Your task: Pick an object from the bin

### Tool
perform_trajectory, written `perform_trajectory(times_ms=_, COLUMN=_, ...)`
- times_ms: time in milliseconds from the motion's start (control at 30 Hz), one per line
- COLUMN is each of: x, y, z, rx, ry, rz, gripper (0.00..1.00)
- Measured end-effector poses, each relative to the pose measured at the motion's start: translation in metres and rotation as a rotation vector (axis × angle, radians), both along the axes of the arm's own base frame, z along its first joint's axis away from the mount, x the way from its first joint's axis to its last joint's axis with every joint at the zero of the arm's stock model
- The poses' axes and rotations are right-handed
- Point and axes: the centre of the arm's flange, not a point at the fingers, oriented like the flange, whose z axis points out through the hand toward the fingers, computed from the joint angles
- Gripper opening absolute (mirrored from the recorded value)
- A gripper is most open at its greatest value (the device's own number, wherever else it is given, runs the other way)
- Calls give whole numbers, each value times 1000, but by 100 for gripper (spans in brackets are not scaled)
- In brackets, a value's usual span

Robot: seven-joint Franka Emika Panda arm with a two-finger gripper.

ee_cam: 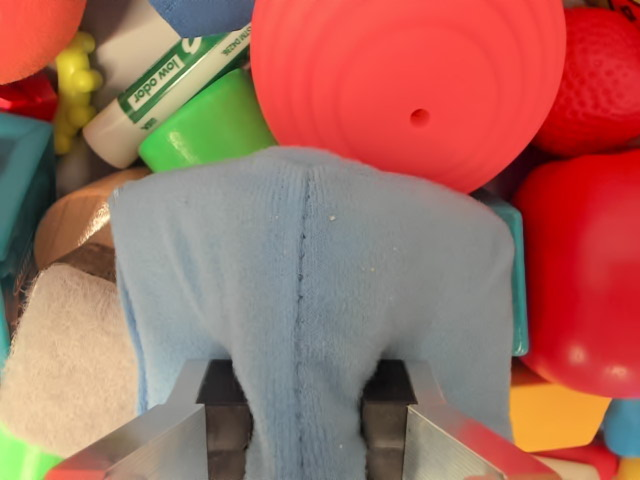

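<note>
A light blue cloth [310, 280] with a seam down its middle fills the centre of the wrist view. My gripper [305, 425] is at the bottom edge, shut on a fold of this cloth, with a metal finger [215, 420] on each side pinching it. The cloth drapes over other toys in the bin. Behind it sits a large pink-red ribbed ball [410, 85] with a small hole.
Packed around are a green-capped marker [180, 95], a red textured ball [605, 80], a glossy red object [585, 270], a yellow toy [75, 85], a white fuzzy piece [65, 360] and an orange block [555, 410].
</note>
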Motion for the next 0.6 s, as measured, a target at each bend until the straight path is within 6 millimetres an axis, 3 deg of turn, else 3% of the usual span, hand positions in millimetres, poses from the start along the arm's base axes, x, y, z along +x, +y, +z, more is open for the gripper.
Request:
perform_trajectory(times_ms=267, x=0, y=0, z=2, rx=0, ry=-1, rz=0, gripper=0)
perform_trajectory(times_ms=600, x=1, y=0, z=21, rx=2, ry=-4, rz=-1, gripper=0)
